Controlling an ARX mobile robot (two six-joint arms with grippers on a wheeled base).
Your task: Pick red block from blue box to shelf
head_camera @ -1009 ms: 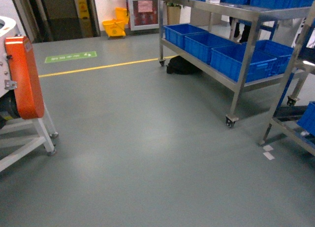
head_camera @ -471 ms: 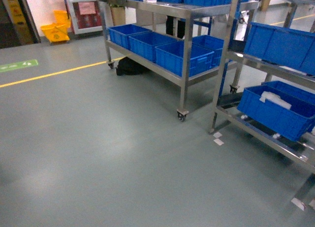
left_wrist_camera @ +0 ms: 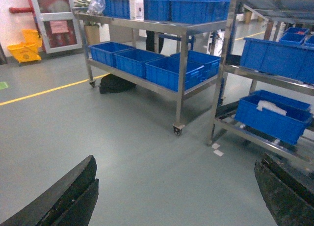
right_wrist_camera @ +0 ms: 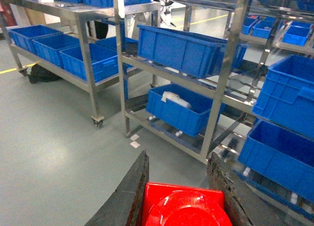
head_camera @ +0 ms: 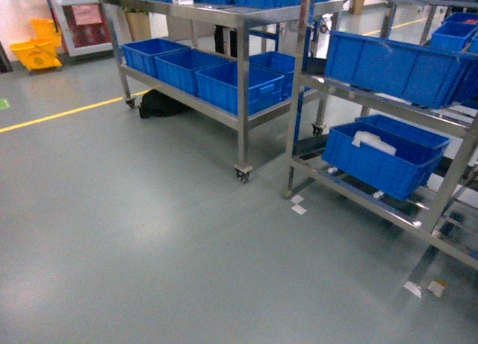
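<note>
Grey warehouse floor surrounds the right gripper [right_wrist_camera: 184, 187], clamped on the red block [right_wrist_camera: 185, 206] between black fingers. Left gripper [left_wrist_camera: 174, 196] hangs spread wide, empty. Beyond stand steel shelf [right_wrist_camera: 223, 64] racks holding bright blue crates [right_wrist_camera: 181, 47].

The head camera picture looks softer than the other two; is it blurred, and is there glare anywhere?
Head view: slightly soft all over, with pale ceiling-light sheen on the floor. Left wrist view: sharper shelf, dark blurry jaws at the bottom corners. Right wrist view: the red block shows no white glare, close up and soft.
</note>
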